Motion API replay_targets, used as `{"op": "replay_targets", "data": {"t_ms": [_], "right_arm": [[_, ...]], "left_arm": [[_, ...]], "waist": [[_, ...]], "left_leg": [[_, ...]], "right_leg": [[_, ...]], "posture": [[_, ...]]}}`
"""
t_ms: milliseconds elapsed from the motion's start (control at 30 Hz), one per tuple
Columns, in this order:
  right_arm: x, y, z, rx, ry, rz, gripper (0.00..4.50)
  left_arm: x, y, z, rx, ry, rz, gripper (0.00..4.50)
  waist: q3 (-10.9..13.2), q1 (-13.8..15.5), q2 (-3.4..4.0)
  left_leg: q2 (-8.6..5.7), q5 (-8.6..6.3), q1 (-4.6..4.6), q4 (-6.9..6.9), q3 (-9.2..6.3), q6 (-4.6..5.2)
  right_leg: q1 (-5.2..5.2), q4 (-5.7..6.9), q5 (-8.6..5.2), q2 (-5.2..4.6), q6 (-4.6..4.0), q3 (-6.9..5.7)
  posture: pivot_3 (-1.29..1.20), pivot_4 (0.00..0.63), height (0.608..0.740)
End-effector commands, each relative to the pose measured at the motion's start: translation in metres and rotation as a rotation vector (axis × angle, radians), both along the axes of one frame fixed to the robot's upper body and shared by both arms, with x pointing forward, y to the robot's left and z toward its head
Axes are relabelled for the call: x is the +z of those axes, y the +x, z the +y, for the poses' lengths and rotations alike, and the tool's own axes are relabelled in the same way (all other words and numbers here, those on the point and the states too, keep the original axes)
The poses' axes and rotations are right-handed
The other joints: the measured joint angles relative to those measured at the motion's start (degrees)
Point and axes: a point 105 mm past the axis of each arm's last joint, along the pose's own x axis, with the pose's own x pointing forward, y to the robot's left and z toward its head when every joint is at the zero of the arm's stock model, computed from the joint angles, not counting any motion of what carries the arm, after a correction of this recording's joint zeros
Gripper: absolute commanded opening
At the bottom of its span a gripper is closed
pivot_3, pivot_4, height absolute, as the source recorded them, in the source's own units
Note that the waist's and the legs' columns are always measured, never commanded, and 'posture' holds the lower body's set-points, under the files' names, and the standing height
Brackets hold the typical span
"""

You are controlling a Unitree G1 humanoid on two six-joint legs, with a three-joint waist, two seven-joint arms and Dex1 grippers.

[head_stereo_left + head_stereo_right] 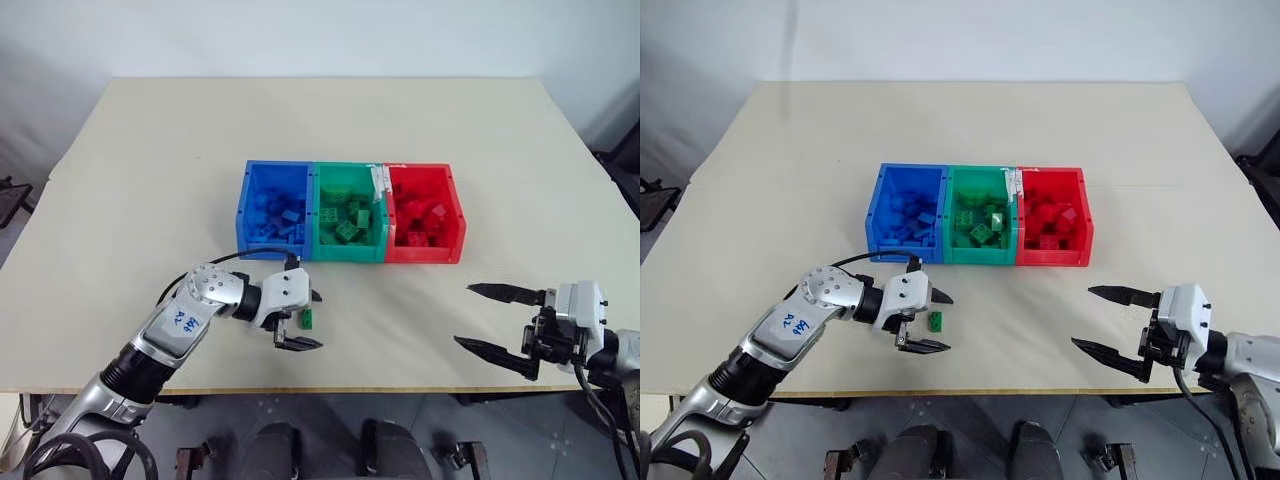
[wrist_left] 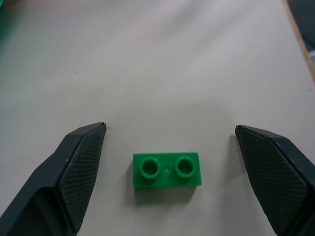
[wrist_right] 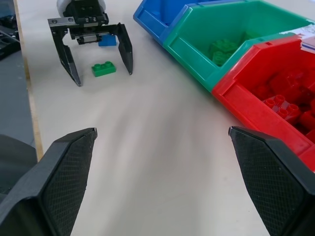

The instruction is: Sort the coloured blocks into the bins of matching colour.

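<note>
Between the left gripper's [image 1: 302, 320] spread fingers, seemingly untouched, lies a green block [image 2: 167, 169].

Blue brick [image 3: 107, 41] behind the left gripper [image 3: 101, 66], largely masked by its body. Blue bin [image 3: 152, 14] cropped at the right wrist view's upper edge; red bin [image 3: 256, 115] cropped at its side. Heaped bricks in the bins, head views: number indistinguishable.
</note>
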Motion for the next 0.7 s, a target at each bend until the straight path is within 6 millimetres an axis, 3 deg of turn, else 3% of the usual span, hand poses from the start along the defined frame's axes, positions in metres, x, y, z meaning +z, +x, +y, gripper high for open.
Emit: {"op": "replay_targets", "data": {"t_ms": [33, 300, 533, 600, 700], "right_arm": [[0.011, -0.003, 0.002, -0.008, 0.013, -0.052, 4.5], [0.007, -0.002, 0.005, -0.005, 0.013, -0.053, 4.5], [0.008, 0.005, 0.008, 0.003, 0.032, -0.066, 4.5], [0.013, 0.007, 0.008, -0.015, 0.068, -0.078, 4.5], [0.019, 0.009, 0.007, -0.055, 0.111, -0.108, 4.5]], "left_arm": [[-0.006, 0.005, 0.013, 0.062, 0.065, 0.006, 3.92], [-0.007, -0.007, 0.021, 0.093, 0.069, 0.035, 1.48], [-0.009, -0.006, 0.021, 0.103, 0.018, 0.023, 1.46], [0.0, -0.002, 0.016, 0.115, -0.06, 0.004, 1.46], [0.035, 0.009, -0.001, 0.098, -0.266, -0.093, 1.46]], "waist": [[0.0, -0.01, 0.0], [-0.01, -0.11, 0.01], [-0.01, -0.15, 0.02], [-0.01, -0.09, 0.02], [0.0, 0.36, 0.0]], "left_leg": [[0.0, 0.01, 0.02, 0.0, 0.0, 0.0], [0.02, 0.03, 0.06, -0.03, 0.02, -0.02], [0.02, 0.03, 0.07, -0.03, 0.02, -0.02], [0.01, 0.03, 0.06, -0.03, 0.02, -0.02], [-0.06, 0.05, 0.02, 0.02, -0.02, 0.03]], "right_leg": [[0.0, 0.02, 0.0, 0.0, 0.01, 0.02], [-0.04, 0.06, 0.0, 0.0, 0.0, 0.08], [-0.03, 0.07, 0.0, -0.02, 0.0, 0.09], [-0.03, 0.08, 0.0, -0.02, 0.0, 0.09], [-0.03, 0.11, 0.01, -0.11, 0.0, 0.06]], "posture": [[0.0, 0.15, 0.74], [0.0, 0.15, 0.74], [0.0, 0.15, 0.74], [0.0, 0.15, 0.74], [0.0, 0.15, 0.74]]}}
